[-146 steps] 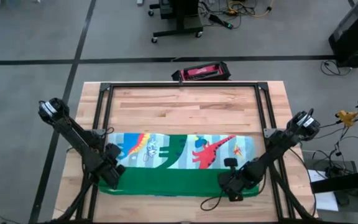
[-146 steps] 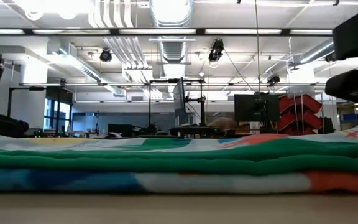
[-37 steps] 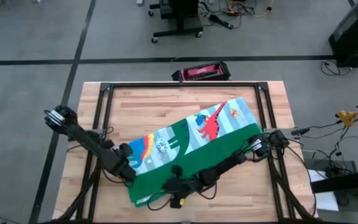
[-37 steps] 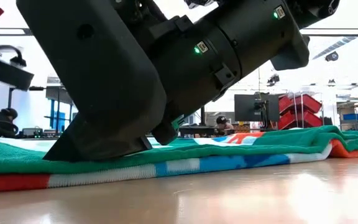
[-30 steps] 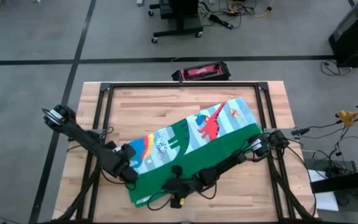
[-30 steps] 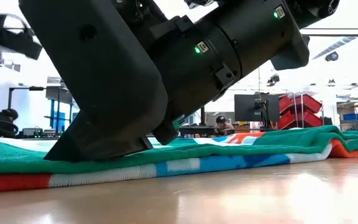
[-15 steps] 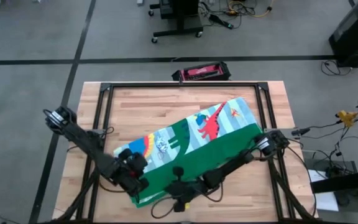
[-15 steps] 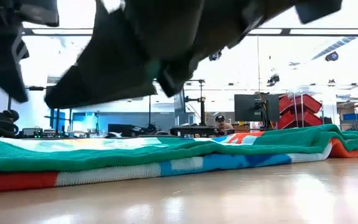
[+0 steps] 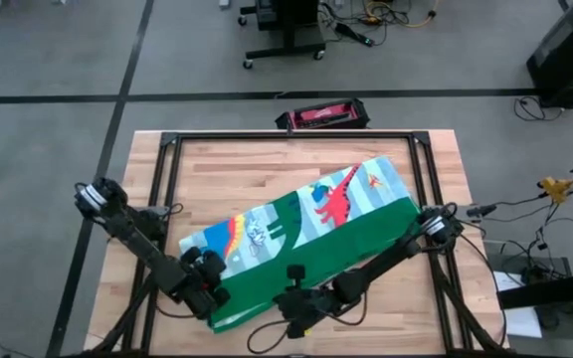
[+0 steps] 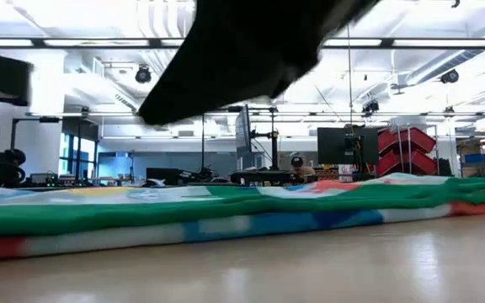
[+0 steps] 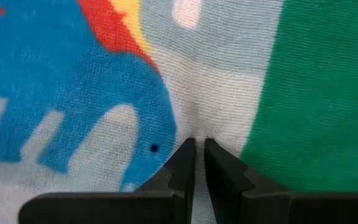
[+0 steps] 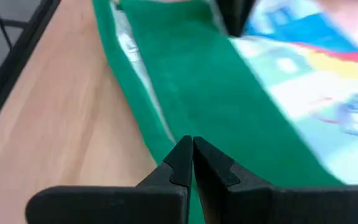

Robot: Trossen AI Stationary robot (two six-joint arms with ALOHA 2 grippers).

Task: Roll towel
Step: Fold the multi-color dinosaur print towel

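Though dinosaurs pattern the towel [image 9: 306, 234], no writing shows.

No text, label or number is legible on anything here.

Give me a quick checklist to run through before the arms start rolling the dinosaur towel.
1. Towel folded into a flat strip on the table: ok.
2. Towel square to the table edge: not ok, it lies diagonally.
3. Left claw at the towel's near-left end, shut, tips on the cloth: ok.
4. Right claw at the green border, shut: ok.
5. Cloth actually pinched by either claw: cannot tell.
6. Roll started: not ok, no curl visible.
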